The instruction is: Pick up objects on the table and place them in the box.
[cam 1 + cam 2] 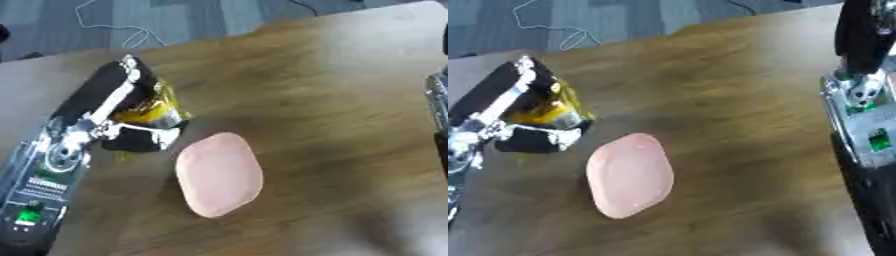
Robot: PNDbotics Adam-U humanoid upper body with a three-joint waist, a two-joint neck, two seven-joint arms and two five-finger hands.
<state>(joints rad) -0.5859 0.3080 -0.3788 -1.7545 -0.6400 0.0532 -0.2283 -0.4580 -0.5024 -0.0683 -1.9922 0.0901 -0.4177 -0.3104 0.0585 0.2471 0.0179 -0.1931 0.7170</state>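
In the left eye view, the left robot hand (131,107) is seen coming in from the lower left, its black fingers curled round a small yellow object (150,109) with a shiny, amber-looking surface; what the object is cannot be made out. The held object is kept well above the wooden worktop (332,125). A pink rounded object (219,174) is seen lying flat on the worktop just beside the left robot hand, apart from it, toward the near side. Only a sliver of the right arm is shown at the right edge. In the right eye view, the right arm is seen along the right edge, and the right robot hand (861,37) is shown at the upper right as a dark shape, well apart from both objects; whether it is released or clenched cannot be told. A thin white cable (553,30) is seen on the grey floor beyond the worktop.
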